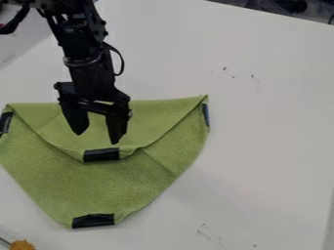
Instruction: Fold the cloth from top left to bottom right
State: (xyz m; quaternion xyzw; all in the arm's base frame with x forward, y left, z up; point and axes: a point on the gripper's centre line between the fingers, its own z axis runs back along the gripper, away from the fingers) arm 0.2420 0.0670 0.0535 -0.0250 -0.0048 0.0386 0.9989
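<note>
From here the white table (267, 146) carries the green cloth (104, 185) toward its left side, folded partway, I'd say: the upper flap stops short of the bottom corner, slack and curved. Over it hangs the black gripper (97, 138), jaws parted, gripping nothing. Dark strips (101, 155) mark the corners.

Gripper (97, 138) is hanging over cloth (108, 188); cloth is lying on table (267, 122). Left and right as viewed. Flap (65, 128) is lying on cloth, beneath jaws and reaching both sides. One tape (101, 155) is sitting on flap's tip, just before jaws; another (93, 220) farther before, on cloth's near corner. Tape (5, 123) is lying left of jaws, tape (206, 114) right, at cloth's side corners.
</note>
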